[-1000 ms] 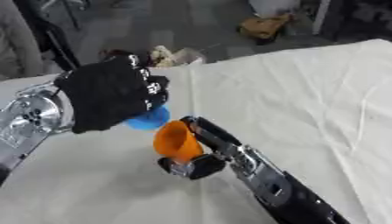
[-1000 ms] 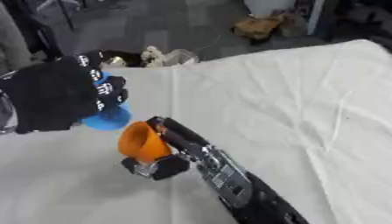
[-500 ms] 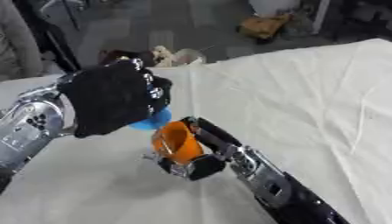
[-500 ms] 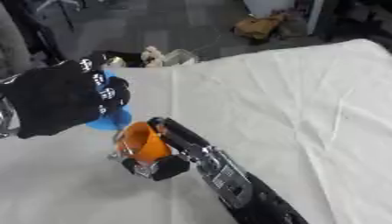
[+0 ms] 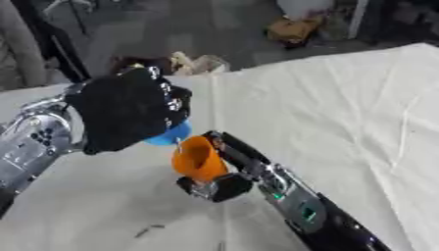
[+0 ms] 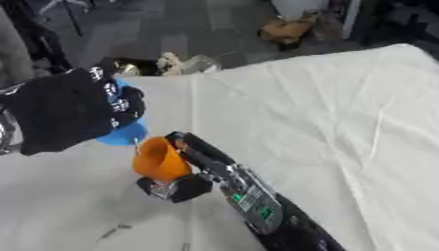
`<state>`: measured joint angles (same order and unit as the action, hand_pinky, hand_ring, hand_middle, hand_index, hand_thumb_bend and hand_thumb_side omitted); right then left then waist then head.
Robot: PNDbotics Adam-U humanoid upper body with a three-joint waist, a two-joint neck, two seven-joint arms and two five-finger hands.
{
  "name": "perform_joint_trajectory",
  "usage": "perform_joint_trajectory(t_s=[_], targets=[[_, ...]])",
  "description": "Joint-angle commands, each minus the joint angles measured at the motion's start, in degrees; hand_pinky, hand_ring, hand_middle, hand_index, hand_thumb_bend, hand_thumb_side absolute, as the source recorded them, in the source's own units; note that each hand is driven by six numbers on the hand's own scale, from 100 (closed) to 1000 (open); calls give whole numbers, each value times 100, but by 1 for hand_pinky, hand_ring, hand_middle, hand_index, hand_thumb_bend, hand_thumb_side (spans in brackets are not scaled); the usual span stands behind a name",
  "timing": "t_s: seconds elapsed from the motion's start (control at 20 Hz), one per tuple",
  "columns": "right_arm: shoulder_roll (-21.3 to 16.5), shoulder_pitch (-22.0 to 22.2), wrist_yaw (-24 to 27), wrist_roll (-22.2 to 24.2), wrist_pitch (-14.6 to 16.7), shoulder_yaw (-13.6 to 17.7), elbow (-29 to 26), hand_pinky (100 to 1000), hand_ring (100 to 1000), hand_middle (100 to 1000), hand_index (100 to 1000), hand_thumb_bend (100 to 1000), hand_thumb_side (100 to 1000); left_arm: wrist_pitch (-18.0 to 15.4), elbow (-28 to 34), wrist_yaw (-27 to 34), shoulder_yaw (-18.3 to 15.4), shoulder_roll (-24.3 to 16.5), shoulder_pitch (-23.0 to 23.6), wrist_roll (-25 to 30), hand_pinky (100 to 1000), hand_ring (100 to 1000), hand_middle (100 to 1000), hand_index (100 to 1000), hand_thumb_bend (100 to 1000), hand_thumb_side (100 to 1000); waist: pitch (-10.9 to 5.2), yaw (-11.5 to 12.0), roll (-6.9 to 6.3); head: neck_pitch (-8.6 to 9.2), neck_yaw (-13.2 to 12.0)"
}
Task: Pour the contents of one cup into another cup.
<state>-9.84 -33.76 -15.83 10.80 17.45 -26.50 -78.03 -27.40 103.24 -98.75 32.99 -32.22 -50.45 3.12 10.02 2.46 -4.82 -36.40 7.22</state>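
Observation:
An orange cup (image 5: 197, 159) sits upright in my right hand (image 5: 225, 177), whose fingers and thumb curl round it above the white table. My left hand (image 5: 129, 110), in a black glove, is wrapped round a blue cup (image 5: 169, 136). Only the blue cup's lower rim shows beneath the glove, tipped toward the orange cup's mouth. A thin streak runs from the blue rim down to the orange cup's edge (image 6: 137, 142). What is inside either cup is hidden.
The white cloth-covered table (image 5: 343, 112) spreads to the right and far side, its back edge running diagonally. Beyond it lie a dark floor, crumpled clutter (image 5: 193, 63) and a brown bundle (image 5: 291, 29). Small dark specks (image 5: 146, 230) mark the cloth near the front.
The whole picture has not shifted, so the head has not moved. My left hand has kept the blue cup tipped toward the orange cup; the right hand has held the orange cup in place.

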Motion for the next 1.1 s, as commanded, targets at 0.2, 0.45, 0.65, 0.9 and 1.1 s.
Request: perform_joint_trajectory(t_s=[0.2,0.45,0.65,0.9,1.1], targets=[[-3,-83,13,-13,6,27,-68,720,411,258,565,100,402,30,-2,-83,-33,-53,-123,-37,569,100,187,467,100,281,-114,-6,-2,50,14],[7,-85,24,-6,5,19,-68,720,411,258,565,100,403,46,-11,-146,-32,-41,-137,-58,572,100,188,470,100,283,-116,-9,-13,46,19],[24,-89,35,9,3,6,-60,720,411,258,564,100,406,48,-50,-254,-22,-18,-156,-65,578,100,188,475,100,286,-120,-13,-21,42,23],[53,-86,67,30,-3,-10,-23,720,411,257,564,100,410,40,-100,-474,10,39,-193,-102,589,100,188,480,100,290,-123,-14,-28,39,25],[57,-92,64,28,1,-4,-16,720,411,258,564,100,409,50,-166,-540,19,60,-178,-139,589,100,186,479,100,290,-124,-7,-28,40,33]])
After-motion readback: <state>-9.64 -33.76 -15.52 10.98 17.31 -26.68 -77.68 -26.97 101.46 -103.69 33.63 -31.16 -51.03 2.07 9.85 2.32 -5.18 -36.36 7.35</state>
